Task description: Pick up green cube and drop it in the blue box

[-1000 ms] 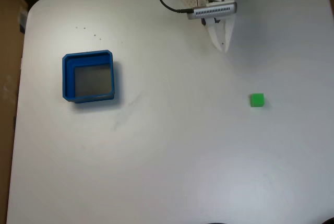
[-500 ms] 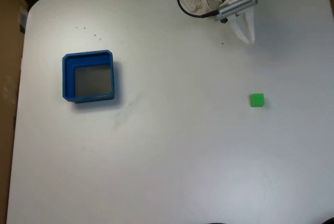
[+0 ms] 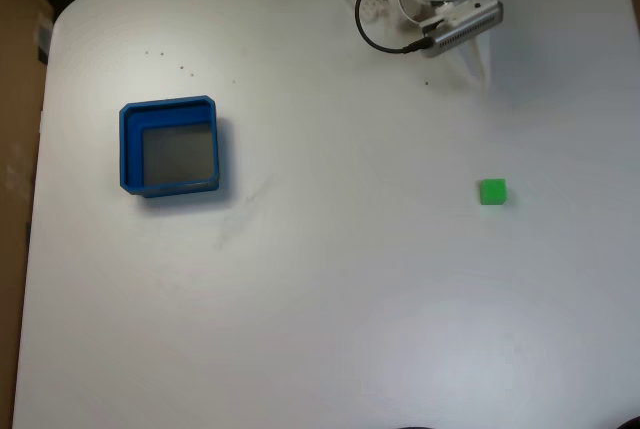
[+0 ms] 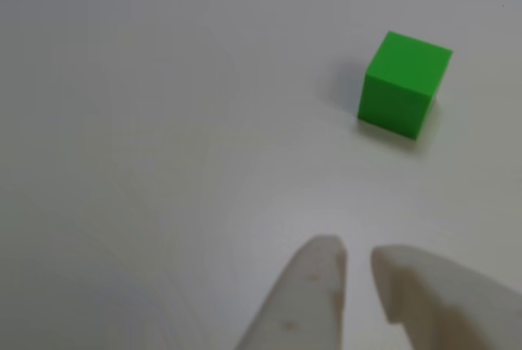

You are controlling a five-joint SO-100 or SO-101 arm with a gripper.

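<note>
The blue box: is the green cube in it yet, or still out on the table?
Out. The green cube sits on the bare white table, far right of the blue box, whose grey floor holds nothing.

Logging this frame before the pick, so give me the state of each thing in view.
green cube: resting on the table, untouched.
blue box: upright, open-topped, nothing inside.
claw: almost shut, holding nothing, short of the cube.
</note>
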